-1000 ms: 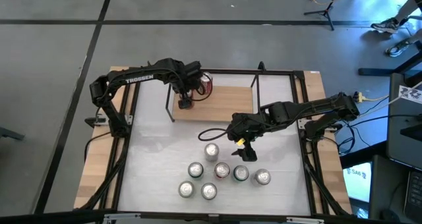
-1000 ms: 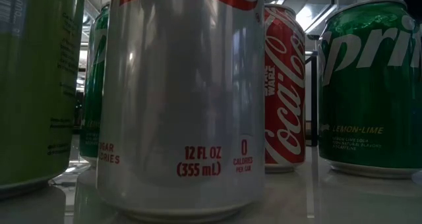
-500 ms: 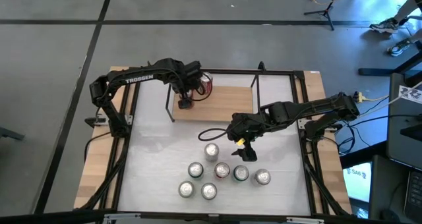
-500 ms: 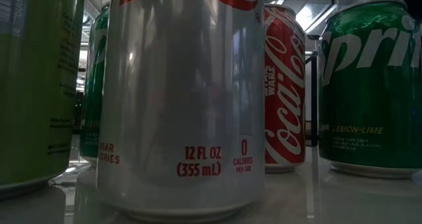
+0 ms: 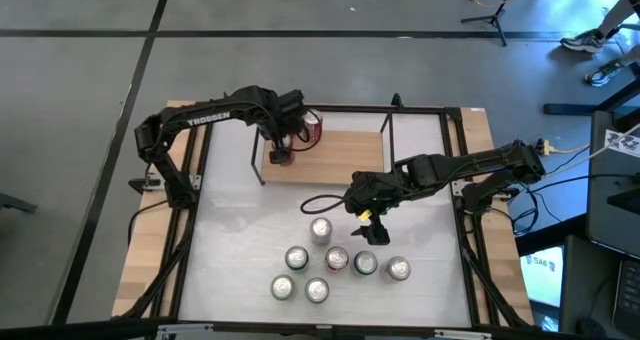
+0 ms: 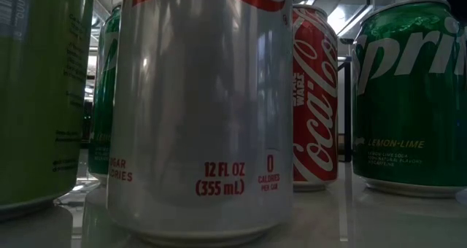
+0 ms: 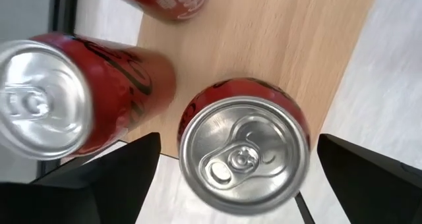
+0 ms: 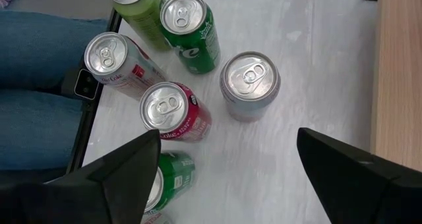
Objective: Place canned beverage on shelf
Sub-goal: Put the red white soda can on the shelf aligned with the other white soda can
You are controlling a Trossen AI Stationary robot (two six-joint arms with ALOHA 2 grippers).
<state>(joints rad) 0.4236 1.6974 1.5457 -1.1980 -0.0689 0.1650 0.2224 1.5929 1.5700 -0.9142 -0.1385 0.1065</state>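
the shelf [image 5: 335, 155], a light-wood board in a thin black wire frame, sits at the far side of the white tabletop [image 5: 240, 240]. the left gripper [image 5: 281, 152] hangs over its left end with fingers spread wide and holding nothing. in the left wrist view a red can [image 7: 245, 148] stands upright on the wood directly between the open fingers, clear of both. a second red can [image 7: 62, 105] stands just beside it, and the edge of a third red can [image 7: 168, 0] shows farther along the board. so several cans look already placed, and this one appears set down and released.

the right gripper [image 5: 366, 218] hovers over the middle of the tabletop, near the cluster of seven cans [image 5: 335, 260] waiting at the near side. its fingers stand well apart with nothing between them. in the right wrist view a silver can [image 8: 249, 84] lies closest below it, with a red-pink can [image 8: 173, 112] and a green can [image 8: 190, 31] beyond.

judging by this, the job is partly done: the shelf has room left toward its right end, and the cluster on the tabletop is not yet moved.
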